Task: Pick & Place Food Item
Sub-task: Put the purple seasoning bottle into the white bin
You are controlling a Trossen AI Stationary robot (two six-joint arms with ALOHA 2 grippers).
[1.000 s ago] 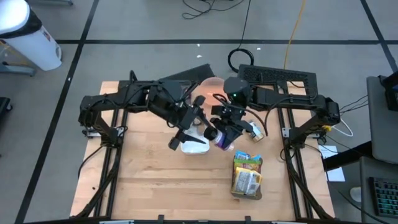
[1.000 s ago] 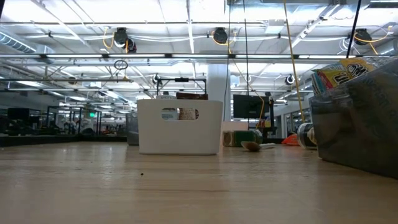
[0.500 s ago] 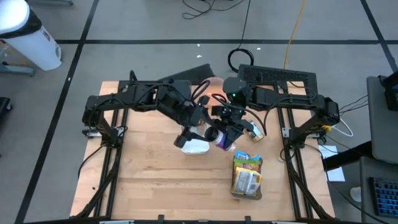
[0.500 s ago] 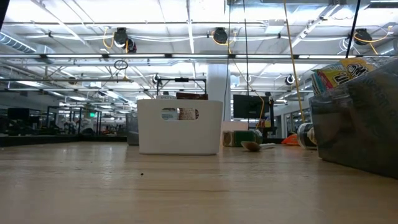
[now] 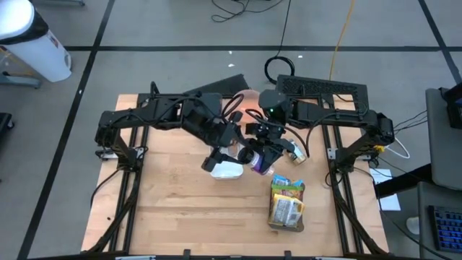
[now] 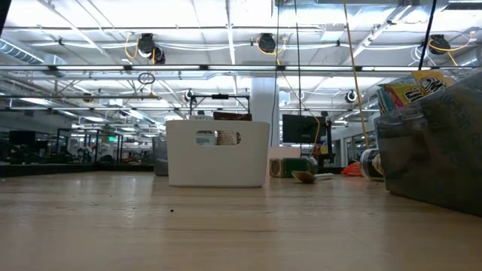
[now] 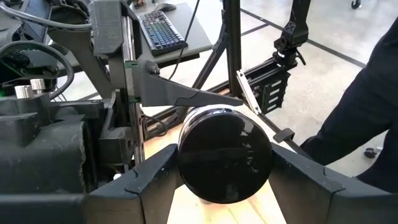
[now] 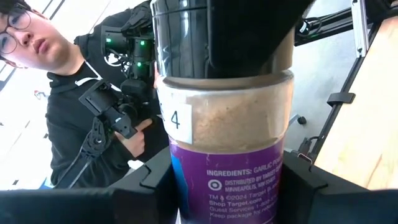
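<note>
- Here, mid-air over the worktop [image 5: 166,209], just beside the white bin [image 5: 226,170]: a garlic jar [image 8: 227,140] shared between both arms.
- Right gripper [image 5: 264,156] fingers [image 8: 155,186] clenched on the purple-labelled body, probably to steady it.
- Left gripper [image 5: 229,144] fingers [image 7: 155,174] clasped around the black lid [image 7: 225,155], seemingly for a handover or for twisting the lid.
- Behind, a person [image 8: 74,106] watching; snack box [image 5: 286,204] lying well apart.
</note>
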